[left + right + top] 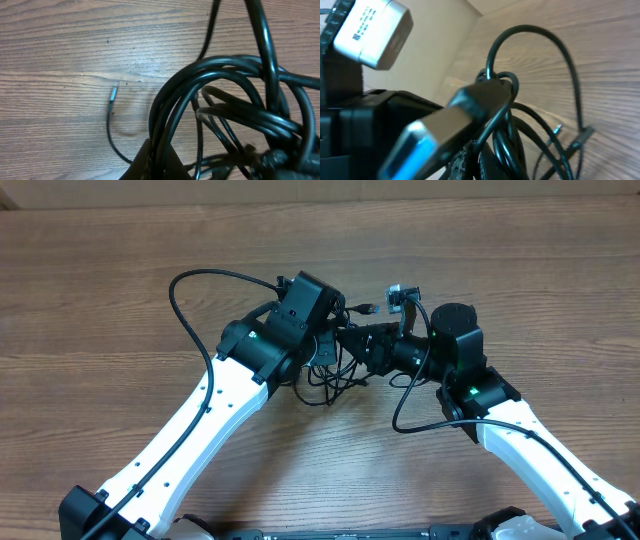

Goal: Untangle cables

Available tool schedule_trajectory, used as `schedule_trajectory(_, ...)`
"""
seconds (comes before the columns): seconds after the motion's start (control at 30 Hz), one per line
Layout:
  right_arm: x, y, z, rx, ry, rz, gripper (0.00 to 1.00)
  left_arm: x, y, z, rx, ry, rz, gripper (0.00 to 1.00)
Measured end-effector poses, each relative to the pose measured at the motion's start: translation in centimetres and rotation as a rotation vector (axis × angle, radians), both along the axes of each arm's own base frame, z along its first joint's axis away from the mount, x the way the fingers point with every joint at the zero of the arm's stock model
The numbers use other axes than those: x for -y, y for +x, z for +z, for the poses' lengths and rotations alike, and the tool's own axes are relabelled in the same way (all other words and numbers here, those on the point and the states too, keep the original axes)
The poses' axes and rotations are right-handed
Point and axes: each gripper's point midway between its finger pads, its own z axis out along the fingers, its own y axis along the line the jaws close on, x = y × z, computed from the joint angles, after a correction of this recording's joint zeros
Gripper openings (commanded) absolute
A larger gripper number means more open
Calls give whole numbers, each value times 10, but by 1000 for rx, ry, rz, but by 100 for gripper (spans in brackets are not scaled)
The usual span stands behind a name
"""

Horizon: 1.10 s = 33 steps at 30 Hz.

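Note:
The cables (330, 383) are a knot of thin black cords held up above the wooden table, between the two arms. My left gripper (322, 350) and right gripper (350, 340) meet over it, almost touching. In the left wrist view, the left gripper (156, 161) is shut on several looped strands of the cables (235, 97), and one loose end with a small metal plug (114, 93) lies on the wood. In the right wrist view, the right gripper (492, 162) is shut on the cables (507, 135). A blurred USB plug with a blue insert (432, 137) hangs close to the lens.
A thick arm wire (190, 310) arcs out left of the left arm, and another (405, 415) loops beside the right arm. One small plug (368, 308) sticks out behind the grippers. The table's far edge (300, 202) runs along the top.

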Motion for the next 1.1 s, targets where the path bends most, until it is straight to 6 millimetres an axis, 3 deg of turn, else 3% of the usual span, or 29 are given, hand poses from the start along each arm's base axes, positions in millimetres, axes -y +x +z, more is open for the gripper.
schedule_trajectory(0.53,-10,-10,24,-43,128,68,4,0,0,0,-1,1,-1,5)
schedule_trajectory(0.63,-9,-8,19,-68,118,49,4,0,0,0,-1,1,0,4)
schedule_trajectory(0.87,12,9,-19,-175,-1,-144,4,1,0,0,0,-5,-3,4)
schedule_trajectory(1.1,20,19,-22,-180,-11,-220,4,7,5,5,25,-35,-9,4)
